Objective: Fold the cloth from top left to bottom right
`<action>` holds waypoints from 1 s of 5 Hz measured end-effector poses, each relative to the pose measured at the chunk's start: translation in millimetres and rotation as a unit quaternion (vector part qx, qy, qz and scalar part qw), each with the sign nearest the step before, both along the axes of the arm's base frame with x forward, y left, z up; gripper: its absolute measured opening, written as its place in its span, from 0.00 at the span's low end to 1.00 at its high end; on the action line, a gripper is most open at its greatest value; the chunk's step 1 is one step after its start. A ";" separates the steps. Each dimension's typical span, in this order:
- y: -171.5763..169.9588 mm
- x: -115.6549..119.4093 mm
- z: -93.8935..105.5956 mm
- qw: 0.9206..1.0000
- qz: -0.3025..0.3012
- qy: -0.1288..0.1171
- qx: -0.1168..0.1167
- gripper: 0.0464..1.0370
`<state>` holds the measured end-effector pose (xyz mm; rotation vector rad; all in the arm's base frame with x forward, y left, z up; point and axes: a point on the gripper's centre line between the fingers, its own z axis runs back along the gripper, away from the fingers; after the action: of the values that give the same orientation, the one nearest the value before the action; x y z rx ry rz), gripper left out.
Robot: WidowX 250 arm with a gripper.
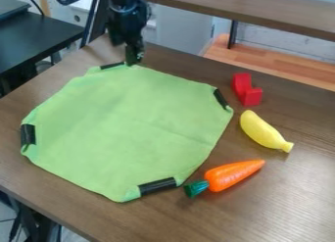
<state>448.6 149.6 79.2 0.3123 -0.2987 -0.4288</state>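
Above the light-green fabric cloth the way is open, save at its far edge, where the black metal-and-plastic tool and its arm stand in the path. Right of the cloth, a red plastic block and a yellow toy banana leave only a slim lane of wood beside it. The orange toy carrot with its green top blocks the near right side, lying just beside the cloth. Beyond the carrot, the brown wooden table offers broad room; left of the cloth, a narrower strip.
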 end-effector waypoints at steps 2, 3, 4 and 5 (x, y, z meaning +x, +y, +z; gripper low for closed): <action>21.7 3.2 -8.9 1.000 0.000 0.011 -0.004 0.96; 25.9 9.4 -10.6 1.000 -0.009 0.011 0.000 0.96; 33.4 11.5 -22.0 1.000 -0.010 0.023 0.001 0.96; 41.9 15.3 -27.4 1.000 -0.003 0.028 0.005 0.96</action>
<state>463.9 191.5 51.7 0.3089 -0.2424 -0.4449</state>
